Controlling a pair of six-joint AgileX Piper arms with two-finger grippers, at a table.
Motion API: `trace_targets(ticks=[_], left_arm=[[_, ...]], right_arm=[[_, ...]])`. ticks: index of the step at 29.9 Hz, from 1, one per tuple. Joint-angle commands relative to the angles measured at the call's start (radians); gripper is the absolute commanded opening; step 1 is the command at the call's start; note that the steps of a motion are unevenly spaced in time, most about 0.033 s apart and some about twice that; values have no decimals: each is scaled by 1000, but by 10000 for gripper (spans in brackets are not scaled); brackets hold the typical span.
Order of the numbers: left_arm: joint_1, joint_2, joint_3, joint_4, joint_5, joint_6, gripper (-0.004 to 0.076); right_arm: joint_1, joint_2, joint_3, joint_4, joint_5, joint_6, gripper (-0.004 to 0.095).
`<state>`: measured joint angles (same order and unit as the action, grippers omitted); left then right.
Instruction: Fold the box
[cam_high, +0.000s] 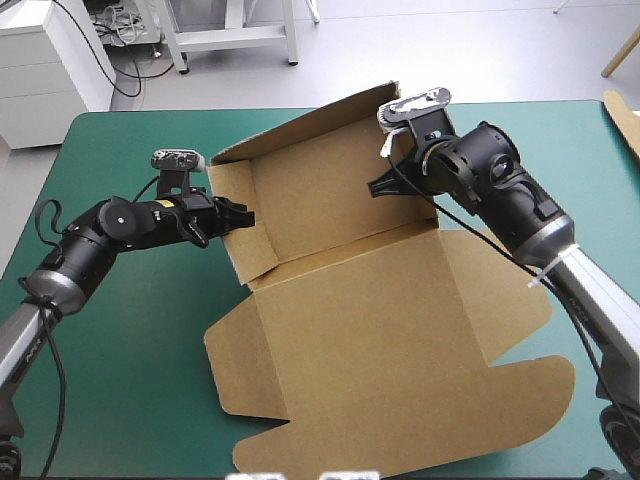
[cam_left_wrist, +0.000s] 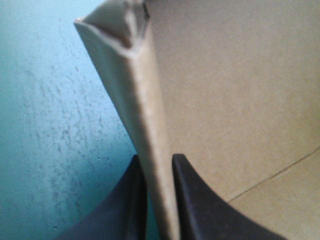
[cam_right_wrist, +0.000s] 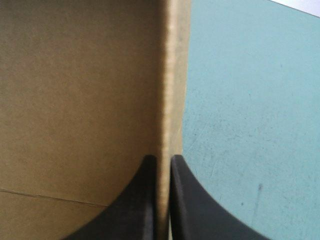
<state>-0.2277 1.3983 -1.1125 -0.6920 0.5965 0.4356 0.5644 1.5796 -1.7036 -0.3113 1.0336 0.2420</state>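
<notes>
Box (cam_high: 380, 330): held up, tilted, mid-table over the teal-green cover (cam_high: 130, 340), far walls standing, lid lying flat toward the near edge | Left gripper (cam_left_wrist: 159, 161): I am clamping my black fingers (cam_left_wrist: 200, 205) on the box's left wall, near its upright corner | Right gripper (cam_right_wrist: 162, 160): I am pinching the right wall's edge, fingers nearly closed

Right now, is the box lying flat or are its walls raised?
Walls raised on the far half of the box; left gripper and right gripper each pinch one; near lid lies flat.
</notes>
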Motion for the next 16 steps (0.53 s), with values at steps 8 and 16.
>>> trace_targets(ticks=[8,16], left_arm=[[-96,-39,-66,159,-55,-225,-8],[-119,29,-189,515,110,-507,-8]], right_arm=[[-64,12,-32,160,34,13,-20],[-75,108,-32,206,42,-8,-20]])
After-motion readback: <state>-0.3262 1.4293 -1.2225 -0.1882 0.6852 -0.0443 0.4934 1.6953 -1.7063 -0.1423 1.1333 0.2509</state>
